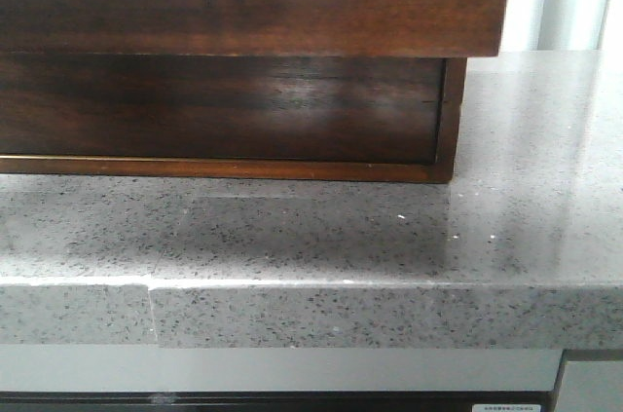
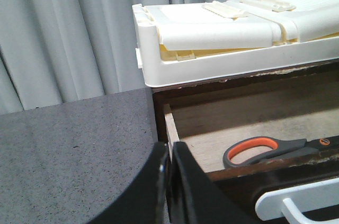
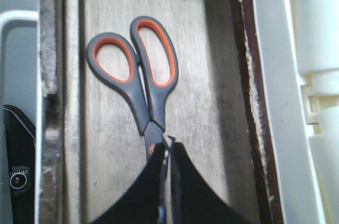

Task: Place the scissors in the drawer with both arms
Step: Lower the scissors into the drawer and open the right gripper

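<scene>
The scissors (image 3: 143,81), grey handles with orange-lined loops, lie inside the open drawer on its pale wood floor (image 3: 201,75). My right gripper (image 3: 168,147) is over the blades with its jaws shut and empty; the blades are mostly hidden under the fingers. The scissors also show in the left wrist view (image 2: 265,151), flat on the drawer floor. My left gripper (image 2: 168,152) is shut and empty by the drawer's near corner, beside the side wall (image 2: 170,123). In the front view the drawer front (image 1: 292,8) with its white cutout fills the top; no gripper shows there.
A white plastic box (image 2: 238,33) sits on top of the wooden cabinet. The drawer's white handle (image 2: 302,203) is beside my left gripper. A second, lower drawer front (image 1: 224,105) is shut. The speckled grey counter (image 1: 389,237) lies below, with grey curtains (image 2: 63,28) behind.
</scene>
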Robot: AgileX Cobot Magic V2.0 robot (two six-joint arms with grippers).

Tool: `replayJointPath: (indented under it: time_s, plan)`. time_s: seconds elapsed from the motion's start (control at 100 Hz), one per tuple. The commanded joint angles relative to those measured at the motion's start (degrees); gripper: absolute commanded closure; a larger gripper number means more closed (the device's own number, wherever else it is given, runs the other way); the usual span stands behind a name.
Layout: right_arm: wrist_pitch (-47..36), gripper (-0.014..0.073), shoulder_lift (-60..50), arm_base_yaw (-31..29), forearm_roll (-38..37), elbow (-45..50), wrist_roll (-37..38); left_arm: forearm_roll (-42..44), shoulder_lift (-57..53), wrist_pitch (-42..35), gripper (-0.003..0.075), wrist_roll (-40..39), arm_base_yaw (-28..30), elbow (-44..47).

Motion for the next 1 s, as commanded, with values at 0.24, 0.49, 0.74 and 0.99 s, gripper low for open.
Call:
replayJointPath:
  time_s: [0.24,0.49,0.74,0.99]
  plan:
    - [-2.8,0.0639,-11.1,0.1,3.9,-1.5,0.1,-0.2,1.2,-1.1,0.0739,0.1,-0.4,-1.7]
    - [-7.3,0.0639,-20.3,0.1,3.7,4.1,0.1,0.2,1.0,-1.9,0.0740,-1.5,-0.4,1.1]
    - [-27.0,0.0639,-37.5,0.0,-4.6,29.0,7.4,0.4,1.0,-5.8,0.0740,-3.5,-0.4,4.4]
    - [-40.2,0.0640,-58.6,0.0,-27.7,56.5,31.0,2.2,1.0,-6.4,0.0740,-3.5,-0.4,4.9]
